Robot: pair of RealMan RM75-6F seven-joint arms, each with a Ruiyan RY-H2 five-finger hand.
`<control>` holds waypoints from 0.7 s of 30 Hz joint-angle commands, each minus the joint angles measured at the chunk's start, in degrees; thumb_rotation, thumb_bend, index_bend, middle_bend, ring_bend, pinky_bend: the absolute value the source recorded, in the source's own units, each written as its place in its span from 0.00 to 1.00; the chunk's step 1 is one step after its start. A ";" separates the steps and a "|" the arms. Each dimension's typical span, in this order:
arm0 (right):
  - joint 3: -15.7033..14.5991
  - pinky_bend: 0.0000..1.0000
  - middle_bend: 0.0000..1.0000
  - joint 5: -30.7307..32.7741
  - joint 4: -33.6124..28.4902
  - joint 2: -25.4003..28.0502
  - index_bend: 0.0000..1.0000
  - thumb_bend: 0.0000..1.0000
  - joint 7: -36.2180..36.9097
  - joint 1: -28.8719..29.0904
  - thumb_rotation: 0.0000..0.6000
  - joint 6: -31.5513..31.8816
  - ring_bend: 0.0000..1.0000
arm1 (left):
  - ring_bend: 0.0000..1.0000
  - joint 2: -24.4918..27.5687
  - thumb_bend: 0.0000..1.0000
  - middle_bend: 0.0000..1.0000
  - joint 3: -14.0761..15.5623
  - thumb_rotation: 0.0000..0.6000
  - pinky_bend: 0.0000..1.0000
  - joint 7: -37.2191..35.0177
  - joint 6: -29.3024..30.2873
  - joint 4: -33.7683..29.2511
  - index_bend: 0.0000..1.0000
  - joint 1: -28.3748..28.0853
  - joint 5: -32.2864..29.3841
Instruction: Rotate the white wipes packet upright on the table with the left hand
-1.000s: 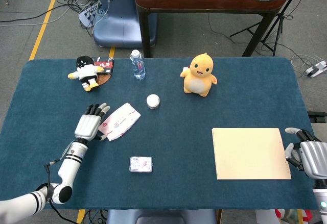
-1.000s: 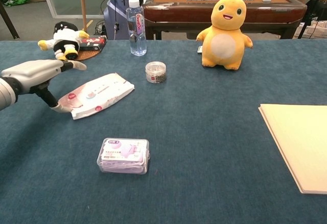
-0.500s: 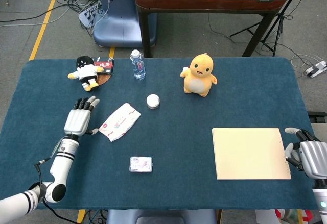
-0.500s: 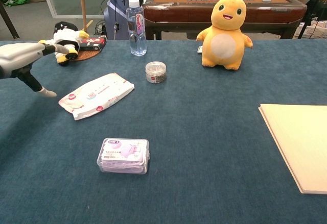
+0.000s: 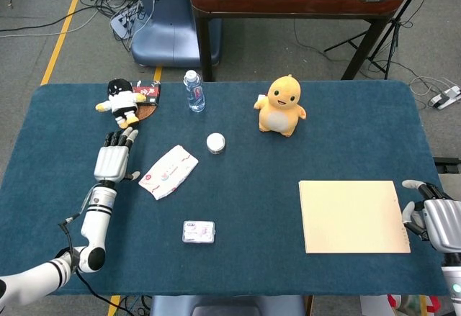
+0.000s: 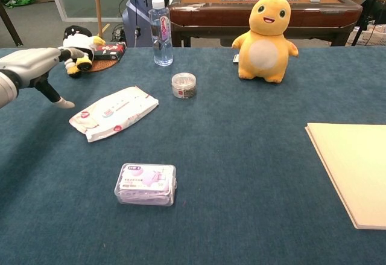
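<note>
On the dark blue felt-covered table [image 5: 288, 258], my left hand [image 5: 113, 159] is hovering empty with its fingers stretched out flat and apart, just left of the flat white wipes packet with pink print [image 5: 168, 171] and no longer touching it; a second ago those fingers were resting against the packet's left end, and they are now moving forward toward the table's far edge. The packet is lying slantwise near the left-centre of the cloth, its long axis running from lower left to upper right, turned only slightly from where it lay before. I am judging the rotation unfinished, so I am likely needing another push at one end. Far to the right, the pale yellow square board [image 5: 351, 215] is sitting beside my right hand [image 5: 432, 219], whose fingers are curling loosely over nothing at the table's edge. Behind the packet, the orange plush dinosaur [image 5: 281, 106], the clear water bottle [image 5: 193, 91] and the small round white-lidded jar [image 5: 215, 142] are standing undisturbed, well apart from the packet.
</note>
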 commanded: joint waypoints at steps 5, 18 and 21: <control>-0.01 0.50 0.30 -0.29 0.00 0.27 0.29 0.21 0.63 -0.14 1.00 0.33 0.24 | 0.00 -1.92 0.03 0.00 -0.26 1.00 0.00 0.29 -1.46 3.49 0.06 -1.71 0.04; -0.11 0.50 0.30 -0.36 -0.09 0.29 0.29 0.21 0.65 -0.09 1.00 0.10 0.24 | 0.00 -2.75 0.03 0.00 0.15 1.00 0.00 -1.74 -3.32 4.98 0.06 -2.14 0.64; -0.13 0.50 0.30 -0.36 -0.09 0.25 0.29 0.21 0.51 -0.06 1.00 0.03 0.24 | 0.00 -2.50 0.03 0.00 0.43 1.00 0.00 -1.70 -3.29 3.70 0.06 -2.03 0.91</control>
